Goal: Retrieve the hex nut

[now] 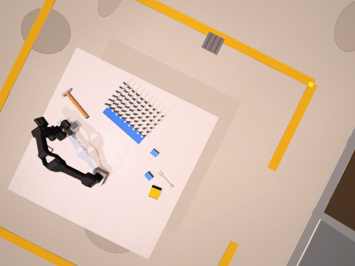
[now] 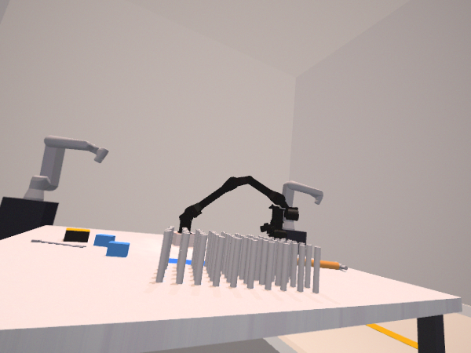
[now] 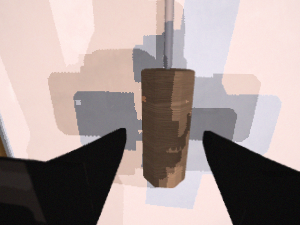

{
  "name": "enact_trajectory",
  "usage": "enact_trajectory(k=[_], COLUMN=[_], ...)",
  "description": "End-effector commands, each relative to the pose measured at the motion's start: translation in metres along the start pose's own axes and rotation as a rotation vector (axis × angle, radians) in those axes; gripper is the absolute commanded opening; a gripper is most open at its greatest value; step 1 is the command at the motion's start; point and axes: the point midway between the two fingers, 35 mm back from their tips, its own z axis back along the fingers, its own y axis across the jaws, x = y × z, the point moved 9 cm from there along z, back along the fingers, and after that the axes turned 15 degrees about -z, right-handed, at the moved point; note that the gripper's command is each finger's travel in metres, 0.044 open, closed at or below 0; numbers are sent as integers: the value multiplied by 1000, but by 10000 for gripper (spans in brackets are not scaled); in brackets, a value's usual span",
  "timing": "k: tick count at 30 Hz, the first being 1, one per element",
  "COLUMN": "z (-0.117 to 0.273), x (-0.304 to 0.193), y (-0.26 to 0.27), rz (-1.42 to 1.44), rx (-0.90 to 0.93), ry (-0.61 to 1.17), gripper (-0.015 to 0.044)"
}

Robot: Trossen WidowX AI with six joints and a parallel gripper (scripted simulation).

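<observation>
The tool with a brown wooden handle (image 1: 68, 130) (image 3: 167, 95) and a thin metal shaft (image 1: 83, 146) (image 3: 169, 40) lies on the table. My gripper (image 3: 164, 135) is open, pointing down over the handle. Its fingertips stand on either side of the handle, with a gap on both sides in the wrist view. Whether they are down at handle height is hard to tell. The metal spacers (image 2: 198, 267) stand upright in dense rows. The blue taped strip (image 1: 122, 125) (image 2: 180, 261) runs along their front. The nut cannot be made out.
A hammer (image 1: 77, 104) (image 2: 329, 264) lies between my hand and the spacers' left end. Two blue blocks (image 1: 154, 152) (image 1: 148, 175), a yellow-and-black block (image 1: 154, 192) (image 2: 77, 235) and a thin metal tool (image 1: 167, 179) (image 2: 59, 243) lie to the right. A small bent piece shows beside my arm.
</observation>
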Motion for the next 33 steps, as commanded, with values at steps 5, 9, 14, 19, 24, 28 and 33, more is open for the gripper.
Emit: enact_trajectory(k=[5,9,14,19,24,28,33], z=[-13,-20,-24,-24,-24,-5,32], x=[1,1,2,2,2,1,2], y=[0,0,0,0,0,0,0], rz=[4,4,4,4,4,3,1], rx=[-5,-5,-5,-5,-5,-4,-3], ry=[1,1,1,1,1,0,-1], gripper=[280,280,254,162,128,23,0])
